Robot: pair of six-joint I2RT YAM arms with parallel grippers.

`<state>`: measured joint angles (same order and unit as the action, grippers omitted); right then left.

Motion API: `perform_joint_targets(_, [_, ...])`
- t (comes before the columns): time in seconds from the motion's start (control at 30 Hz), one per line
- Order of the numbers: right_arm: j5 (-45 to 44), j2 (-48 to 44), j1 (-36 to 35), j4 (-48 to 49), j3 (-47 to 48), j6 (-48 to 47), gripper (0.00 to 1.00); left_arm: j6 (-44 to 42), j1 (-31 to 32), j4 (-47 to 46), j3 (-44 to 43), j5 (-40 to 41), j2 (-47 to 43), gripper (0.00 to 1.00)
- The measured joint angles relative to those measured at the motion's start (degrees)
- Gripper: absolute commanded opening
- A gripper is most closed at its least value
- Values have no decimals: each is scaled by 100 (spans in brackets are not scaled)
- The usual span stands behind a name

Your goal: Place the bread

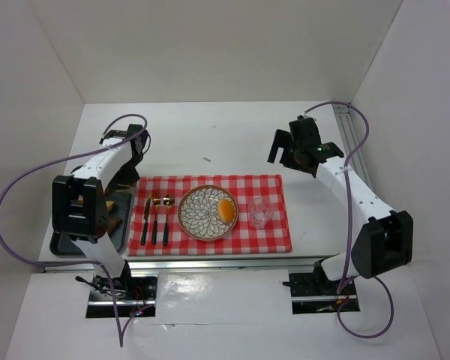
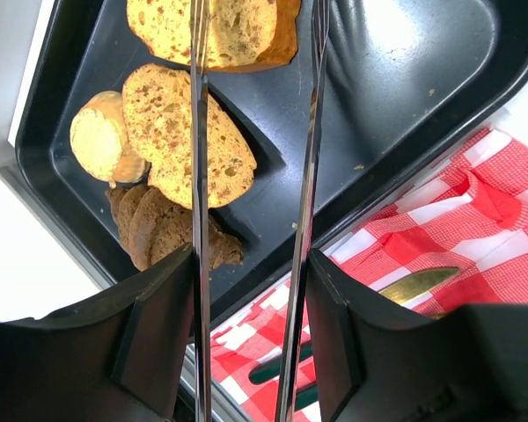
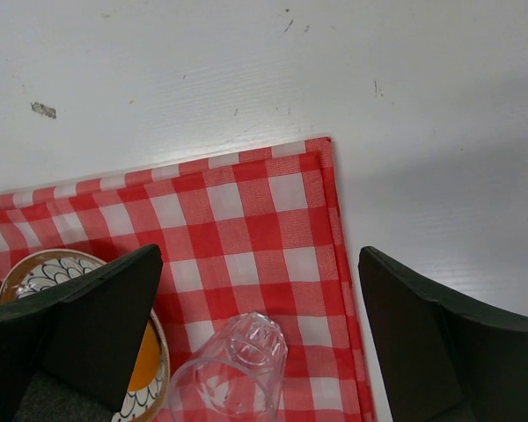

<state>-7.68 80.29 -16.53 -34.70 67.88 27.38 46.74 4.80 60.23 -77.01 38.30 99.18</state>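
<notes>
Several bread slices (image 2: 180, 132) and a round roll (image 2: 101, 136) lie in the black tray (image 2: 405, 79) at the table's left; they also show in the top view (image 1: 111, 204). My left gripper (image 2: 251, 299) is part open around metal tongs (image 2: 310, 176), whose two blades stand apart and empty above the bread. In the top view the left gripper (image 1: 127, 166) hangs over the tray's far end. A patterned plate (image 1: 208, 212) on the red checked cloth (image 1: 270, 236) bears one orange-yellow piece (image 1: 226, 209). My right gripper (image 1: 285, 154) is open and empty, above the cloth's far right corner (image 3: 321, 149).
A clear glass (image 1: 259, 212) stands right of the plate, and shows in the right wrist view (image 3: 233, 369). A knife, fork and gold spoon (image 1: 156, 217) lie left of the plate. White walls enclose the table on three sides.
</notes>
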Motion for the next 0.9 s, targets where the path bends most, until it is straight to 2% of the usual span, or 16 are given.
perform_joint_targets(0.13, [0, 0, 0, -4, 0, 0, 100, 0, 0, 24, 0, 7, 22, 60])
perform_joint_targets(0.2, [0, 0, 0, -4, 0, 0, 100, 13, 0, 44, -4, 37, 22, 55])
perform_joint_targets(0.4, [0, 2, 0, -7, 0, 0, 100, 15, 2, 140, -4, 50, 17, 50])
perform_joint_targets(0.53, [0, 2, 0, -4, 0, 0, 100, 33, 2, 232, -33, 107, 9, 43])
perform_joint_targets(0.67, [0, 2, 0, -4, 0, 0, 100, 46, 2, 313, -92, 144, 2, 27])
perform_joint_targets(0.73, [0, 2, 0, -4, 0, 0, 100, 46, 2, 356, -142, 155, -4, 13])
perform_joint_targets(0.8, [0, 2, 0, -4, 0, 0, 100, 46, 2, 431, -223, 181, -11, 11])
perform_joint_targets(0.83, [0, 2, 0, -4, 0, 0, 100, 48, 2, 446, -258, 188, -26, 4])
perform_joint_targets(0.9, [0, 2, 0, -4, 0, 0, 100, 61, 2, 538, -374, 212, -55, 3])
